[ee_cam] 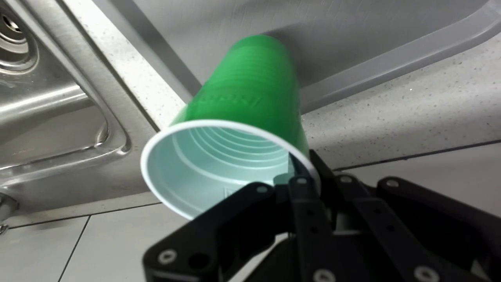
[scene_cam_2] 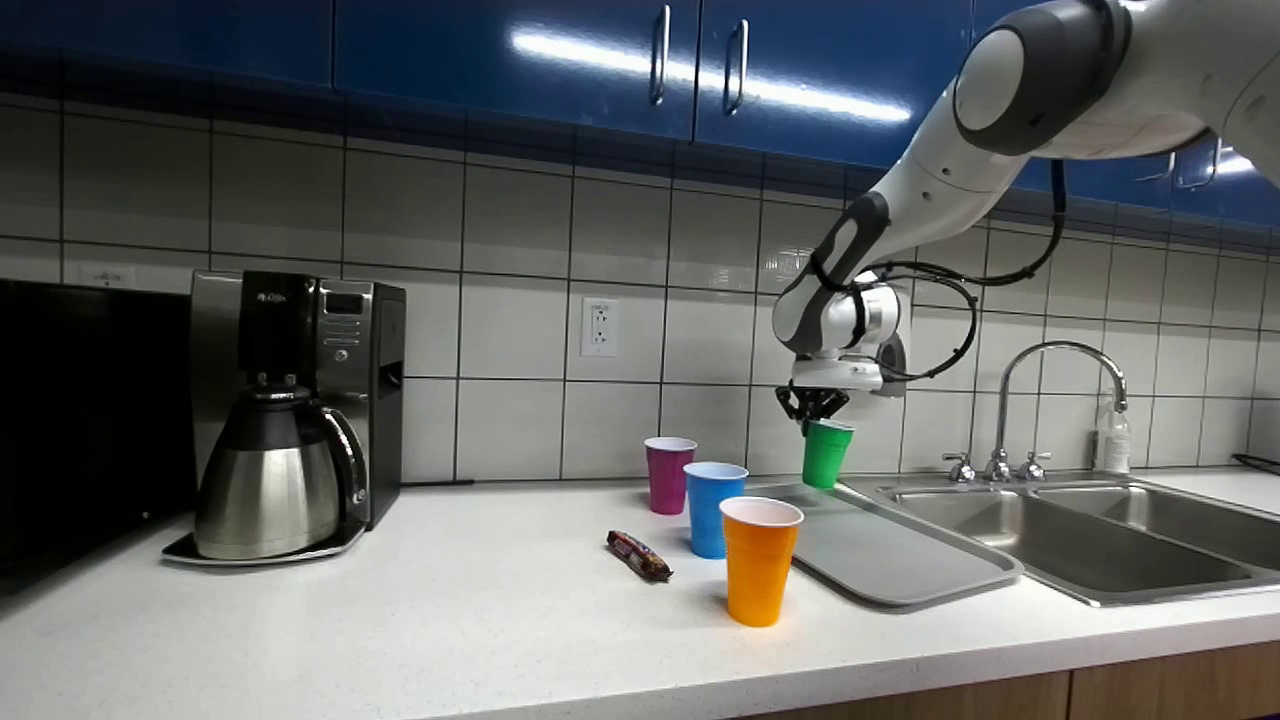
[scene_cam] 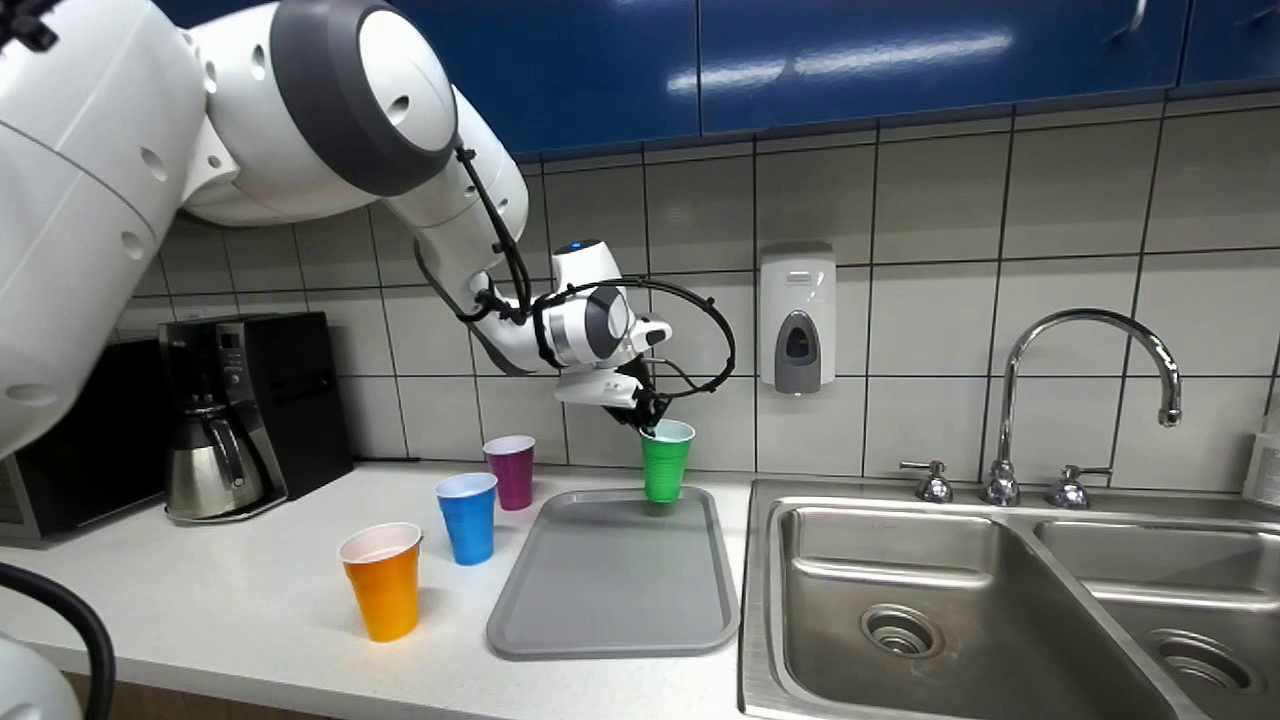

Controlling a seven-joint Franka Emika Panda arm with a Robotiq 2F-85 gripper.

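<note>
Pinching the green cup [scene_cam_2: 826, 458] by its rim, the gripper [ee_cam: 308, 166] holds it tilted over the far part of the gray tray [scene_cam: 615, 585]; to the left stands a blue cup [scene_cam: 468, 522].

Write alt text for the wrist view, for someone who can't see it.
A black gripper is shut on the rim of a green cup, one jaw inside and one outside, the cup's pale mouth turned toward the viewer. Behind it are a gray tray and a speckled counter, with a steel sink at left and wall tiles along the bottom.
</note>
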